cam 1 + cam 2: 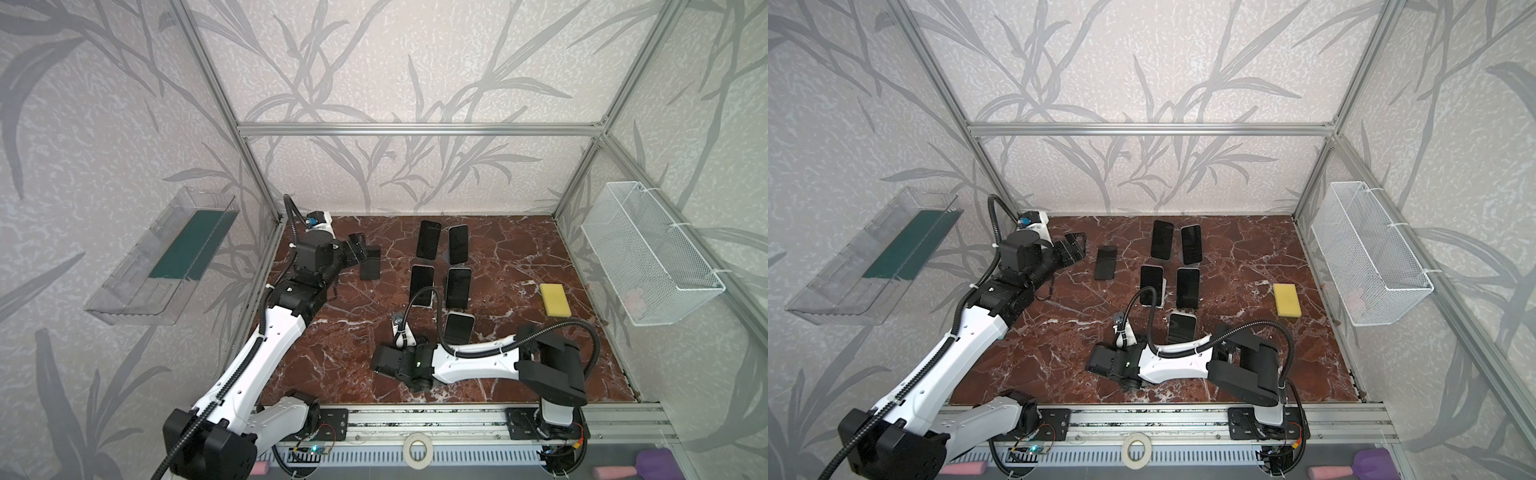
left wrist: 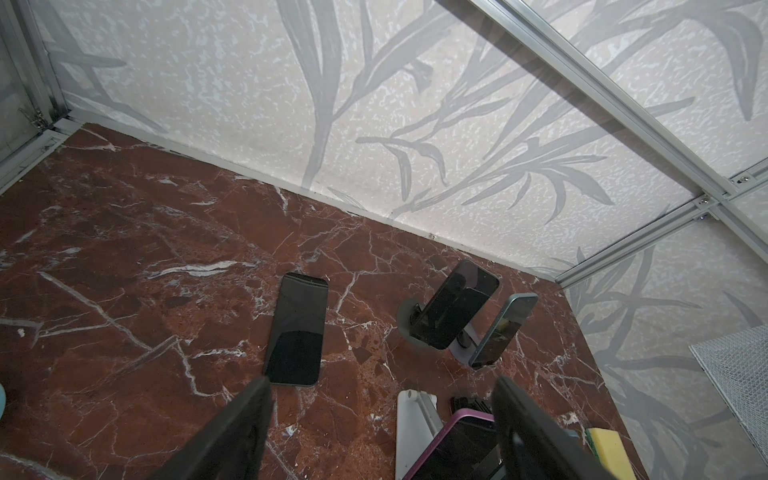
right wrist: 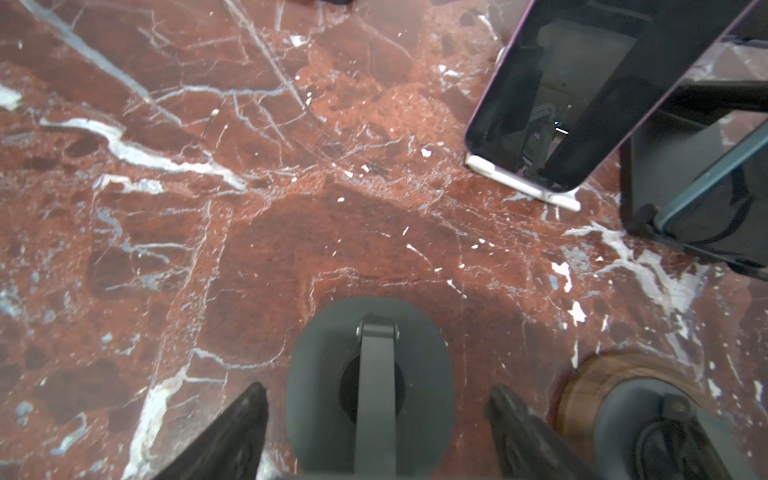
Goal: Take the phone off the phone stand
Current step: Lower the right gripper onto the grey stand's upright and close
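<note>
Leftward, flat phone (image 2: 296, 332) lies apart from stands (image 2: 415, 428).

The tabletop (image 1: 519, 257) looks like polished red-brown marble with white veins, glossy enough to throw reflections. The flat phone (image 2: 297, 330) and the purple-rimmed phone (image 3: 582, 91) have smooth, mirror-like black glass faces. The empty phone stand (image 3: 368, 374) is smooth matt dark grey, whether metal or plastic I cannot tell; the round base (image 3: 577, 386) shows brown wood grain. The white stand (image 2: 415, 424) has a smooth satin finish. The sponge (image 1: 552, 299) is yellow porous foam. The basket (image 1: 648, 257) is white-coated wire mesh, the wall tray (image 1: 137, 286) clear glossy plastic with a matt green liner. The frame rails (image 1: 415, 129) look like brushed aluminium, and the walls (image 1: 415, 62) carry rough, textured paper
</note>
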### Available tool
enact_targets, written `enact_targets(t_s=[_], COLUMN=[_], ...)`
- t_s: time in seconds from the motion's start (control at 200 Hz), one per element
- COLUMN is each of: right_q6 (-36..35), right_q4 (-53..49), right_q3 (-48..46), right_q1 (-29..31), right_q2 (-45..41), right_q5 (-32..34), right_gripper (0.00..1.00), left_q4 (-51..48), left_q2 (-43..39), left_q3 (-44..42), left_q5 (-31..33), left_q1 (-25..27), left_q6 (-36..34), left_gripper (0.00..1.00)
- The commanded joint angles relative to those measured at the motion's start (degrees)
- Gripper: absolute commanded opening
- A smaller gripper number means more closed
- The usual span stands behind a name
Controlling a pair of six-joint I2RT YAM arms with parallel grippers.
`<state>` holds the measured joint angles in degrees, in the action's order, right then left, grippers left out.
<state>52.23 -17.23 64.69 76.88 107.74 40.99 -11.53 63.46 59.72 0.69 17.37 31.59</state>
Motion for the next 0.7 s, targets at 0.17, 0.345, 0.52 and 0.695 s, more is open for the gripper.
enact_targets(t_s=[0.17,0.345,0.52,0.695], right_q6=[-3.47,-7.6,-11.15,-13.19], right_q4=[5.56,7.57,10.36,12.01], right_q3=[-2.55,-2.88,-3.34,-4.0], right_q1=[0.19,1.27,2.4,3.96], right_q2=[-0.5,-1.45,-2.49,-5.34], right_q5=[2.87,4.09,4.58,7.0], right_gripper=[0.64,0.55,0.53,0.53], left_q4=[1.23,1.38,1.33,1.21], left_q2=[-1.23,-1.59,-1.72,-1.64], left_q3=[-0.75,-0.75,-0.84,-0.69], left_q5=[-0.58,-0.11,0.19,0.01], left_q1=[-0.05,-0.02,0.04,0.04], left_q6=[0.62,0.15,0.13,0.06], left_gripper=[0.83,0.83,0.83,0.83])
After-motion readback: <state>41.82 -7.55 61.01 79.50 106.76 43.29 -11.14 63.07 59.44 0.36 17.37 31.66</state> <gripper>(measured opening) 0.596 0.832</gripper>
